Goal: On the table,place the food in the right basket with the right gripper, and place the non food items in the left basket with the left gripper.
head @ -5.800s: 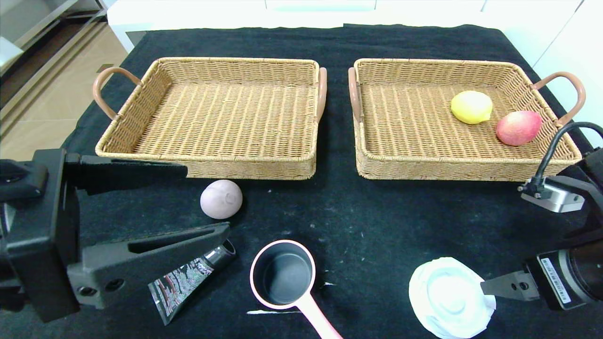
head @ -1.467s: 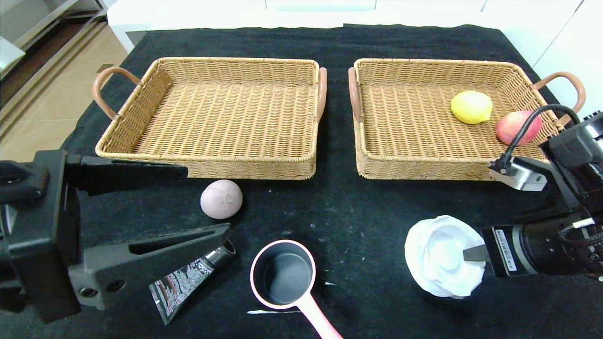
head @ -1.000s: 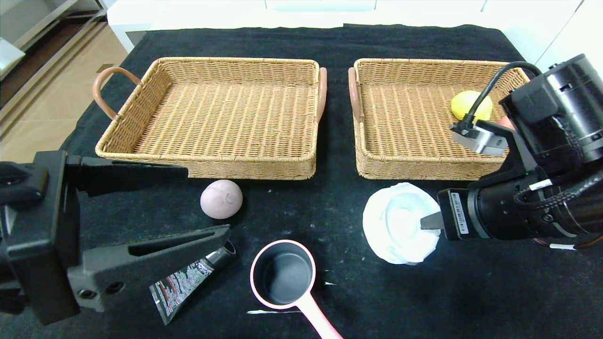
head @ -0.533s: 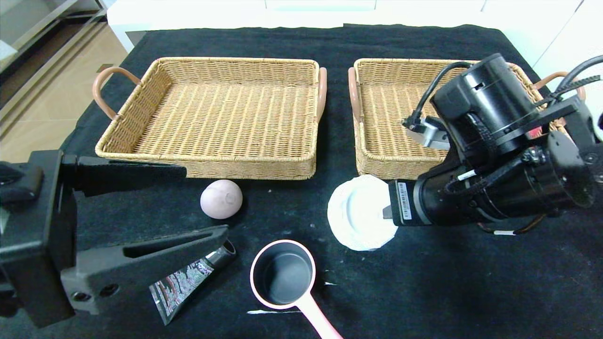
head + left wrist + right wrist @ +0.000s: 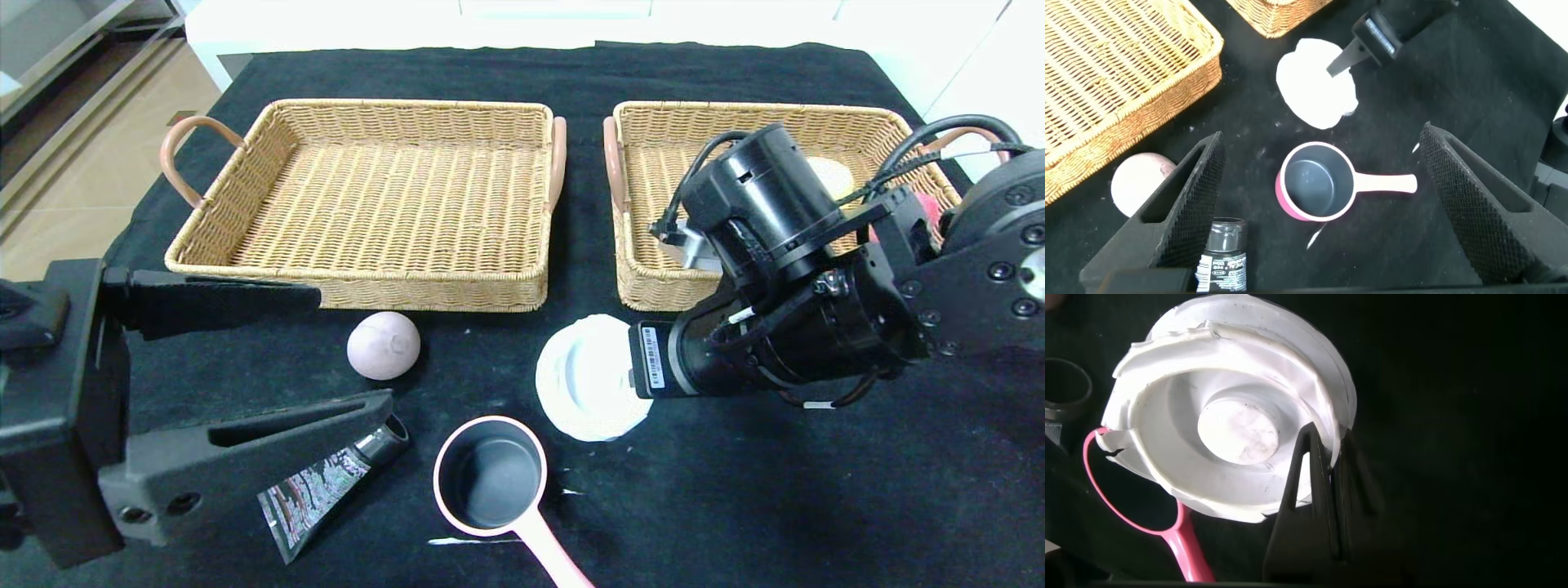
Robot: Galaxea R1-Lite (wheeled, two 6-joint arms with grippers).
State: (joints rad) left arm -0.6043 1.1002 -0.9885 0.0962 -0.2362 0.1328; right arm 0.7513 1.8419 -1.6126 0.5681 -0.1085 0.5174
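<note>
The right gripper reaches across the black-cloth counter, its fingers clamped together on the rim of the round white lid-like dish. The dish sits in front of the right woven wicker basket, just beside the small pink long-handled pan with a dark inside; whether it touches the cloth cannot be told.

The left gripper hangs near the counter's front left with its fingers spread wide apart, empty. Under the lower finger lies the black squeeze tube with a grey cap, cap toward the pan. The pale mauve-grey ball rests on the cloth just before the front wall of the left woven wicker basket.

In the right basket, the yellow lemon and the red-pink peach show only as slivers behind the right arm.
</note>
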